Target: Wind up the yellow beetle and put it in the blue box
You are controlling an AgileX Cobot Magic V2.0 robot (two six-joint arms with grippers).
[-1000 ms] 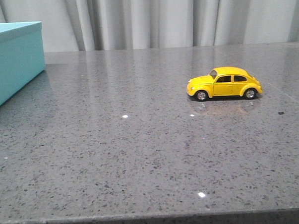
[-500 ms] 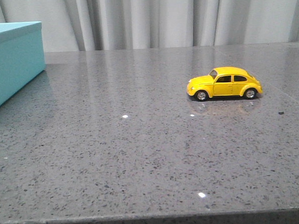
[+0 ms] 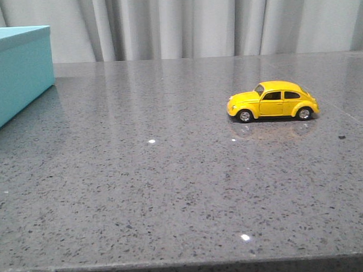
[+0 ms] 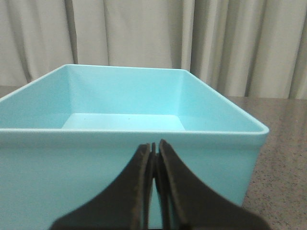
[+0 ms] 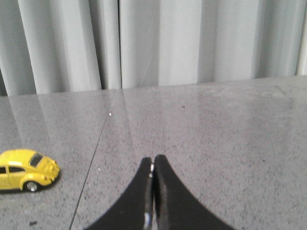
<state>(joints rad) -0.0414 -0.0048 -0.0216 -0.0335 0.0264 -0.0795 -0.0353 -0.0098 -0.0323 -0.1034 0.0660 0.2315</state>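
Right wrist view showed my right gripper (image 5: 152, 168) with its jaws pressed together, nothing between them, held above bare grey table (image 5: 230, 143). The yellow car (image 5: 26, 169) sat off to one side of those fingers, apart from them, resting on its wheels. My left gripper (image 4: 153, 152) was likewise closed on nothing, its tips just in front of the near wall of the blue box (image 4: 129, 127), which stood open and, as far as its floor showed, held nothing.

In the front view neither arm appeared. The car (image 3: 273, 100) stood upright on the right half of the table (image 3: 172, 190), side-on to the camera, with the box (image 3: 16, 71) at the far left edge, well apart from it.

Assessment: nothing of the task was yet done. The car looked small, rigid and glossy, probably light, and its rounded paintwork would likely be slippery under the pads. I judged the flat door panels, across the body's width, the soundest hold; the roof curves away and the wheels must stay free to roll. My right jaws would need to part before coming down over it.
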